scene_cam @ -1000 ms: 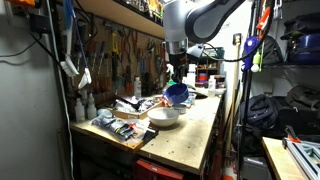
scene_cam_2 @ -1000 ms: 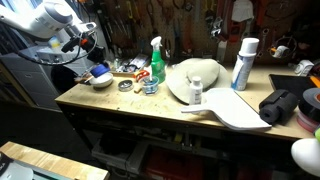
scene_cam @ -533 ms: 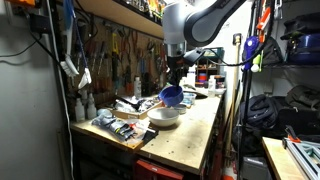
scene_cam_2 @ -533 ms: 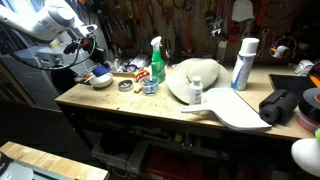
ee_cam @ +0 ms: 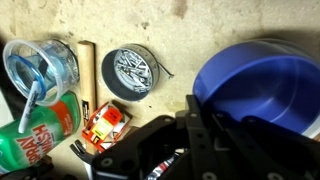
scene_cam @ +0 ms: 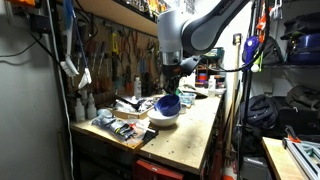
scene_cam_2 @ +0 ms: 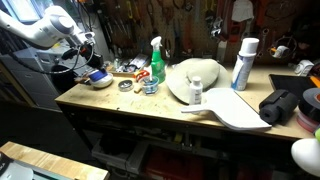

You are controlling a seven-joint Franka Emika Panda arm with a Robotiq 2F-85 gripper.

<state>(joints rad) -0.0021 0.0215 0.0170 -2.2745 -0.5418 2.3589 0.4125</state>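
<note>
My gripper point(scene_cam: 172, 92) is shut on the rim of a blue bowl point(scene_cam: 170, 103) and holds it just over a white bowl point(scene_cam: 163, 118) at the end of the wooden workbench point(scene_cam: 195, 135). In both exterior views the blue bowl point(scene_cam_2: 97, 75) sits low over the white bowl point(scene_cam_2: 101, 83), with my gripper point(scene_cam_2: 88, 68) on it. In the wrist view the blue bowl point(ee_cam: 255, 85) fills the right side and my gripper's black fingers point(ee_cam: 200, 140) clasp its near edge. Whether the two bowls touch cannot be told.
The wrist view shows a clear plastic cup point(ee_cam: 42, 65), a round tin of screws point(ee_cam: 135, 72), a green spray bottle point(ee_cam: 40, 125), a small red box point(ee_cam: 105, 125) and a wooden handle point(ee_cam: 86, 70). Further along stand a spray bottle point(scene_cam_2: 155, 62), a white hat-shaped thing point(scene_cam_2: 195, 80), a white can point(scene_cam_2: 243, 63) and a black bag point(scene_cam_2: 285, 105).
My gripper has moved down with the blue bowl, from well above the white bowl to just over it.
</note>
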